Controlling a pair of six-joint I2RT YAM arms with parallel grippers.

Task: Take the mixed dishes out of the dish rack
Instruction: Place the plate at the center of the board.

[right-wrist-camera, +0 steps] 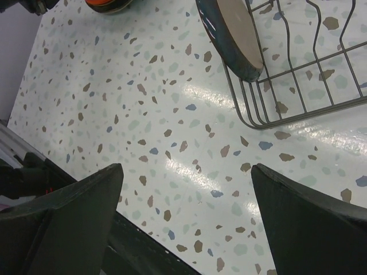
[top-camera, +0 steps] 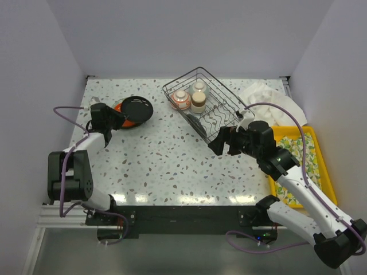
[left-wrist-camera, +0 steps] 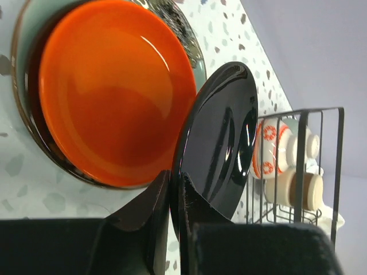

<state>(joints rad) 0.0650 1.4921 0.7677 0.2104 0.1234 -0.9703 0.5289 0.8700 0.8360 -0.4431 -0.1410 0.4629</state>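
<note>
We clamp the left gripper (left-wrist-camera: 175, 183) on the black plate (left-wrist-camera: 221, 132) at its rim, tilted over the orange-red plate (left-wrist-camera: 109, 91) for stacking; the right gripper (right-wrist-camera: 186, 200), jaws apart, faces 1 teal plate (right-wrist-camera: 235, 31) in the dish rack (top-camera: 229, 103)

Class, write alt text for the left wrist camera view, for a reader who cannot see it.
The left tool pinches the rim of a black plate, tilted on edge next to an orange-red plate stacked on a teal plate on the speckled table. Behind, the wire dish rack holds a red-patterned bowl and cream cups.
</note>
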